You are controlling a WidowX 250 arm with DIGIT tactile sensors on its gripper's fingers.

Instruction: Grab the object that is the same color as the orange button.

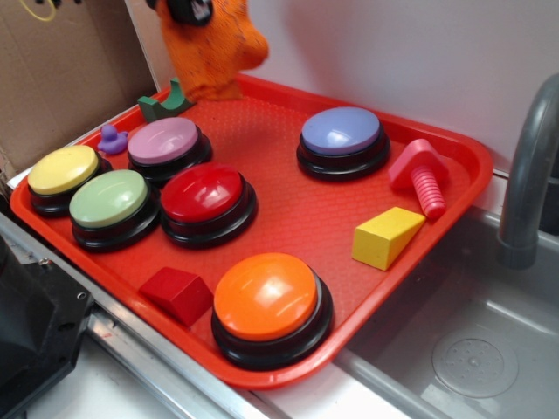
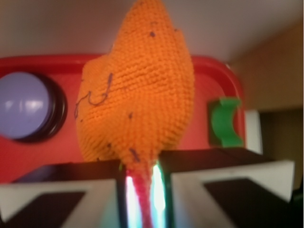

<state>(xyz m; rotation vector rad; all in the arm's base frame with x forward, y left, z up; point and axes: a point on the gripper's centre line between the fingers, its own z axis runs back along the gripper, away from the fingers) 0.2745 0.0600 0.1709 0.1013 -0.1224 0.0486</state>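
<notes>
A toy kitchen set up as a robot test station. A red plastic tray (image 1: 454, 157) of coloured dome buttons and toy blocks sits on a counter. At four o'clock lies a grey plastic sink basin (image 1: 476, 349) with a curved grey faucet (image 1: 528, 166). A white wall rises behind; a cardboard panel (image 1: 70, 70) stands at ten o'clock.

No readable text, labels or numbers anywhere
</notes>
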